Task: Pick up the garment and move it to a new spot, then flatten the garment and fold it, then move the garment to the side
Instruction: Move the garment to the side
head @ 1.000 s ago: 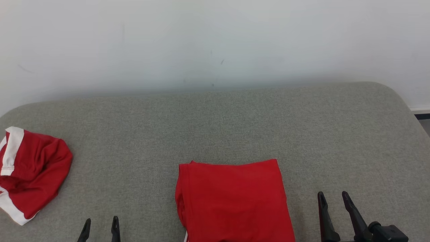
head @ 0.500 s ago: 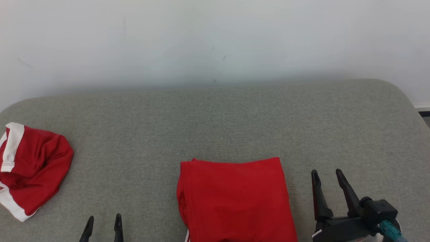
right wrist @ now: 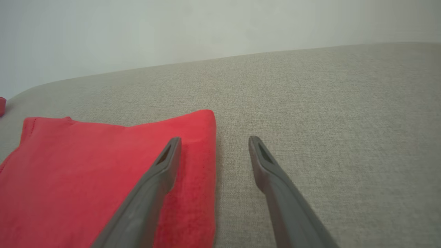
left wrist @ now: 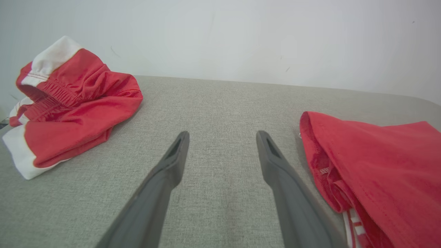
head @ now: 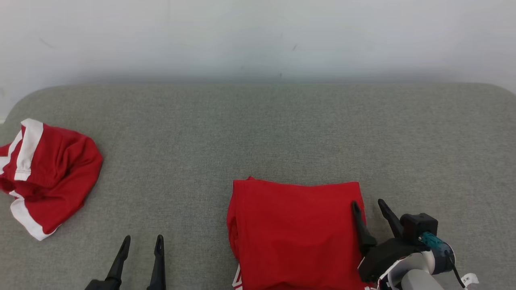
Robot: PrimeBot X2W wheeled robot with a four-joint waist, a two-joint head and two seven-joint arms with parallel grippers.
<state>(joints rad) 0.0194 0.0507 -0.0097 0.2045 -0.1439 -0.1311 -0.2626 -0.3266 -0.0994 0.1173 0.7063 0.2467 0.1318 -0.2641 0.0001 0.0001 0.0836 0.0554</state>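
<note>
Garment (head: pixel 296 233), folded; its right edge is straddled by the wide right gripper (head: pixel 367 202), presumably for grasping; left gripper (head: pixel 143 238) likewise wide.

Red garment (head: pixel 294 233) folded into flat rectangle, centre-front on grey pad (head: pixel 258 129).

Our left claw (head: pixel 143 237) and right claw (head: pixel 367 201) both stand wide open; the right reaches farther forward.

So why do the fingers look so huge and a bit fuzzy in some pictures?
Left wrist view: the camera sits right behind the left fingers, so they loom large and soft-edged; right wrist view: same for the right fingers; head view: they look small and sharp.
</note>
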